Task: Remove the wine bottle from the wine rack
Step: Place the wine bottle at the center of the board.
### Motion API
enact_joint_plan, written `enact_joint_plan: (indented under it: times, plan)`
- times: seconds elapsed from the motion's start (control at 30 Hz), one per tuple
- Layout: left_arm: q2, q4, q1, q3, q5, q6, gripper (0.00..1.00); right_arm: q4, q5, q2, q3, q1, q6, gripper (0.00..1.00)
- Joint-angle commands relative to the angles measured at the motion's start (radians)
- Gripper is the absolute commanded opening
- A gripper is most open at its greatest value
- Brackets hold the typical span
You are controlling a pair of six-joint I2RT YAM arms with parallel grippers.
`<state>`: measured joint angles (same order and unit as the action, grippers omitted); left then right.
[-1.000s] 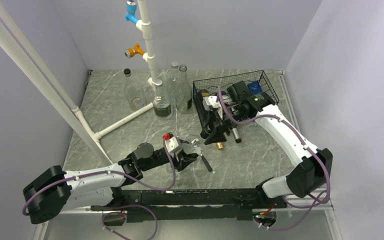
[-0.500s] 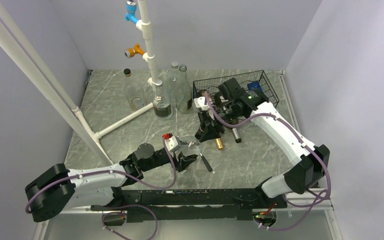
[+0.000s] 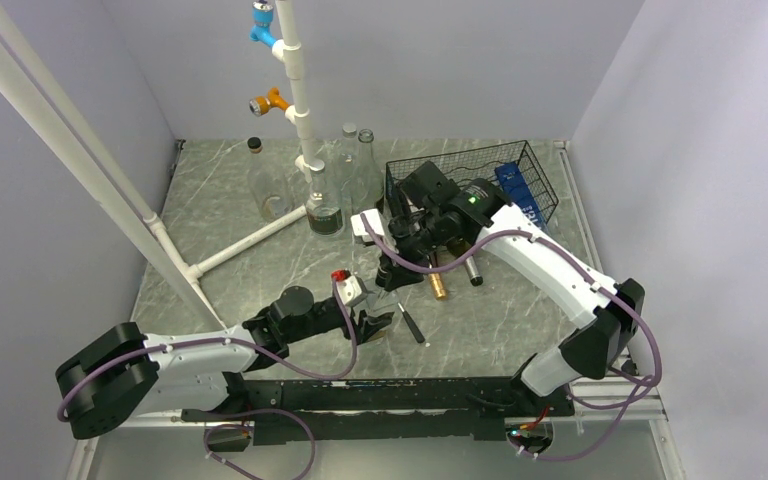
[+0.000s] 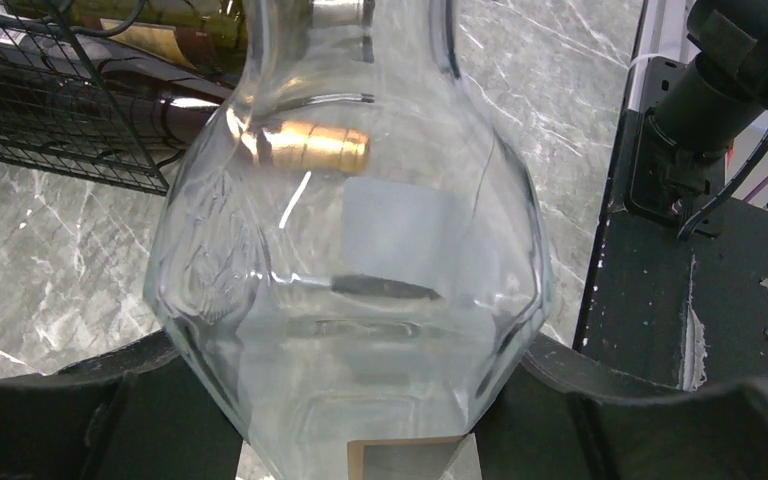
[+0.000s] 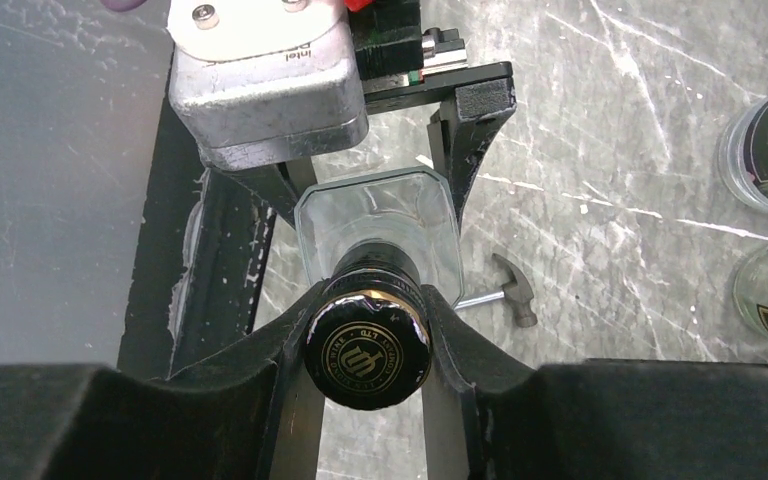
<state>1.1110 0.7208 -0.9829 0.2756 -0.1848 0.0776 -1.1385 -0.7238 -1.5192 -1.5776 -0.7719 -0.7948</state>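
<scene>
Two grips: the right hand [image 5: 368, 310] clamped the wine bottle [image 5: 365, 358] by its cap, already off the wine rack [image 3: 535, 165]; the left hand [image 3: 368, 322] held a clear bottle [image 4: 350, 250].

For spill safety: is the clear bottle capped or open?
Capped: in the right wrist view the bottle wears a black cap, clamped in the right gripper.

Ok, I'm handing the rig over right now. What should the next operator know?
Right gripper: shut on the cap of the clear wine bottle.
Left gripper: shut on the same bottle's body.
Wine rack: behind the bottle, with two other bottles lying in it.
Done: the bottle is clear of the rack.
Left: probably set it on the table and release.
</scene>
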Motion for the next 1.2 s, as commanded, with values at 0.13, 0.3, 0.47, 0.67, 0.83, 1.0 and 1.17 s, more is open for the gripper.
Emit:
enact_joint_plan:
  times: [0.13, 0.3, 0.47, 0.67, 0.83, 1.0, 1.17]
  plan:
    - [-0.043, 0.11, 0.007, 0.082, -0.033, -0.039, 0.79, -0.038, 0.055, -0.035, -0.05, -0.072, 0.019, 0.03]
    - [-0.071, 0.1, 0.007, 0.079, -0.042, -0.065, 0.87, -0.045, 0.054, -0.045, -0.059, -0.082, 0.02, 0.03]
    - [-0.082, 0.067, 0.007, 0.088, -0.065, -0.118, 0.86, -0.051, 0.056, -0.054, -0.069, -0.081, 0.022, 0.05]
    - [-0.101, -0.046, 0.007, 0.104, -0.053, -0.117, 0.85, -0.052, 0.066, -0.053, -0.072, -0.081, 0.026, 0.08]
    - [-0.133, -0.094, 0.007, 0.1, -0.011, -0.095, 0.76, -0.055, 0.066, -0.057, -0.07, -0.081, 0.029, 0.11]
    - [-0.153, -0.131, 0.007, 0.114, 0.017, -0.084, 0.0, -0.071, 0.055, -0.067, -0.078, -0.083, 0.029, 0.26]
    - [-0.189, -0.14, 0.007, 0.117, 0.007, -0.086, 0.0, -0.084, 0.058, -0.063, -0.068, -0.083, 0.035, 0.72]
